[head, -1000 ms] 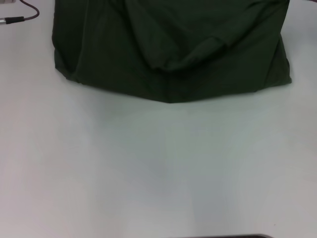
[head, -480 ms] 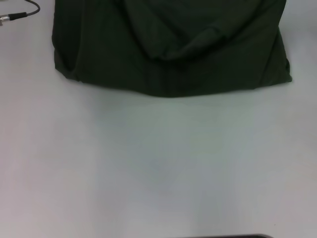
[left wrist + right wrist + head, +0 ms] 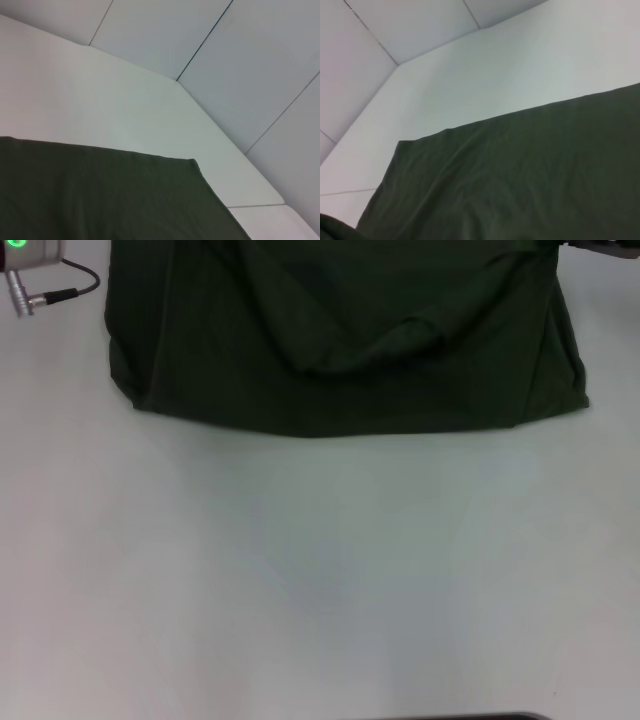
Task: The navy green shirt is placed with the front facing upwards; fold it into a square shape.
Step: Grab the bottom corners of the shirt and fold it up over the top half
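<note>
Sitting at the far side of the plain white bench (image 3: 320, 580), the dark olive-green cotton shirt (image 3: 350, 340) is bunched with a sagging fold across its middle, plain side showing, near hem lying fairly straight. Both wrist views just show green fabric on the bench. Can't tell how either arm's jaws stand.

Shirt (image 3: 340, 340) on table (image 3: 320, 570) (far side)

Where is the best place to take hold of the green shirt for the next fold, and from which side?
Probably the two near corners of the green shirt, at the ends of its straight near edge. They lie flat on the bare white table, so each arm could come from its own side. The middle sags in loose wrinkles, a poorer grip.
</note>
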Controlling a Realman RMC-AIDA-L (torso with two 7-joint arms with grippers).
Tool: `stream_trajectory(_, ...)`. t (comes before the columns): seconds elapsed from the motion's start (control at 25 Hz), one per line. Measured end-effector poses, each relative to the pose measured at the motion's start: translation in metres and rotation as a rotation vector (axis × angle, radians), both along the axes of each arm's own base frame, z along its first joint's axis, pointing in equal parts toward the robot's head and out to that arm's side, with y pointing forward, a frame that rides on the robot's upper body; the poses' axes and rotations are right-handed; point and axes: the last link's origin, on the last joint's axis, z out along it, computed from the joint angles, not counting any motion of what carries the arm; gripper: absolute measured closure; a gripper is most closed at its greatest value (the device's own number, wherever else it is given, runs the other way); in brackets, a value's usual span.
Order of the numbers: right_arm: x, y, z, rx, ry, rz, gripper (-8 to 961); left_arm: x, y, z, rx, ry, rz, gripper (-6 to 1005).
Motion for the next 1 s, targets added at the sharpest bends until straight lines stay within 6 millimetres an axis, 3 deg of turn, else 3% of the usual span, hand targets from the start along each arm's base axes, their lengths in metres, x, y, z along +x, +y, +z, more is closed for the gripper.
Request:
stream_trajectory(0.68, -0.001, 0.006, -0.030, 0.114, -0.021, -0.019, 857, 0.001, 0.001, -0.022, 0.064, 0.003, 0.016, 991)
stream_trajectory(1.0, -0.002, 0.009, -0.029, 0.134, -0.027, -0.018, 845, 0.001, 0.002, -0.021, 0.076, -0.001, 0.017, 990)
